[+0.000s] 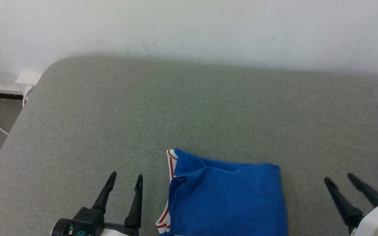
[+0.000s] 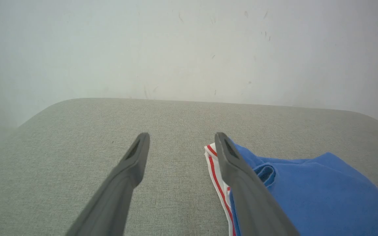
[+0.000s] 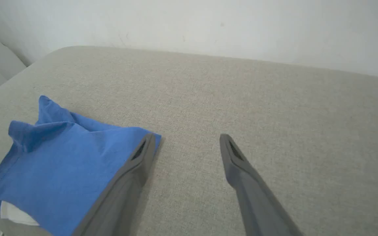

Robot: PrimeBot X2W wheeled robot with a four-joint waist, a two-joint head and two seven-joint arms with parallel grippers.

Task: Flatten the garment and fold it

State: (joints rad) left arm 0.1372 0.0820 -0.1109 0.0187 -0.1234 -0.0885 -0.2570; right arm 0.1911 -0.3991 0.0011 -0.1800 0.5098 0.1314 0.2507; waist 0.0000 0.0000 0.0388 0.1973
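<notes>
- Left pincer (image 1: 125, 176): jaws spread wide, nothing between them, over bare grey padded surface (image 1: 189, 108). Own wrist view agrees (image 2: 182, 136).
- Right pincer (image 1: 338, 177): also wide open and empty. Same in its wrist view (image 3: 186, 137).
- Garment (image 1: 228, 200) lies between the two, at the near edge of the surface, as a compact blue packet. It is inboard of each pincer: to the right of the left one, to the left of the right one.
- Left pincer looks the nearer. Its inner finger is close beside the striped edge, while the right stands farther off its side.
- Long axis: seems to run toward the robot, but the head view cuts off the near end, so not certain.
- Left wrist view: garment (image 2: 323, 193) shows a white band with red stripes down its left edge, and a puckered fold at the far-left corner.
- Right wrist view: garment (image 3: 67, 157) shows a plain blue right side, a raised peak at the far corner, and a white layer peeking from under the near end.
- Height of either pincer above the cloth: cannot tell.
- Judgement: folding looks largely done. The rumpled far-left corner is the left arm's to tidy.
- Beyond: white wall (image 1: 189, 26).
</notes>
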